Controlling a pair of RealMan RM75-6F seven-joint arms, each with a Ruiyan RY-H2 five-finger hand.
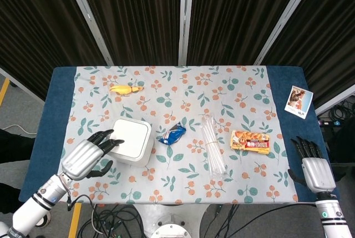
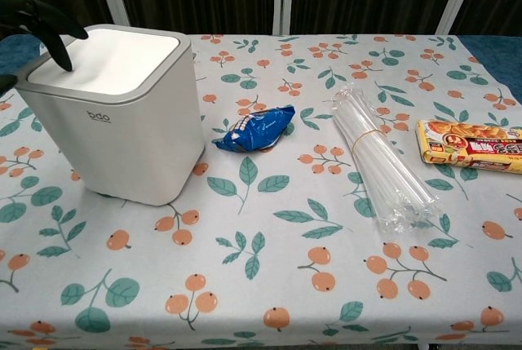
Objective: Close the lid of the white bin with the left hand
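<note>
A: When you look at the bench [image 1: 61,110], where is the white bin [image 1: 132,141]?

B: It stands on the flowery cloth [image 1: 183,88], near the left front part. Its lid [image 2: 114,58] lies flat on top, so the bin is closed.

A: Where is the left hand [image 1: 86,156]?

B: Just beside the bin, on its outer left side. The dark fingers [image 2: 50,30] reach over the left edge of the lid. One fingertip points down at the lid's corner. It looks like it touches the lid, but I cannot tell for sure.

A: Are the fingers holding something?

B: No. They are spread a little and bent, with nothing inside them.

A: And the right hand [image 1: 315,168]?

B: It is far from the bin, at the right front corner of the bench. Its fingers point away from the robot, a little apart, and hold nothing.

A: What else is on the cloth?

B: A blue snack bag [image 1: 172,134] lies just to the right of the bin. Then comes a pack of clear straws [image 1: 212,147]. After that is an orange snack box [image 1: 250,141]. A yellow toy [image 1: 126,89] lies behind the bin, well apart from it. A small picture card [image 1: 298,101] sits on the blue edge at the far right.
</note>
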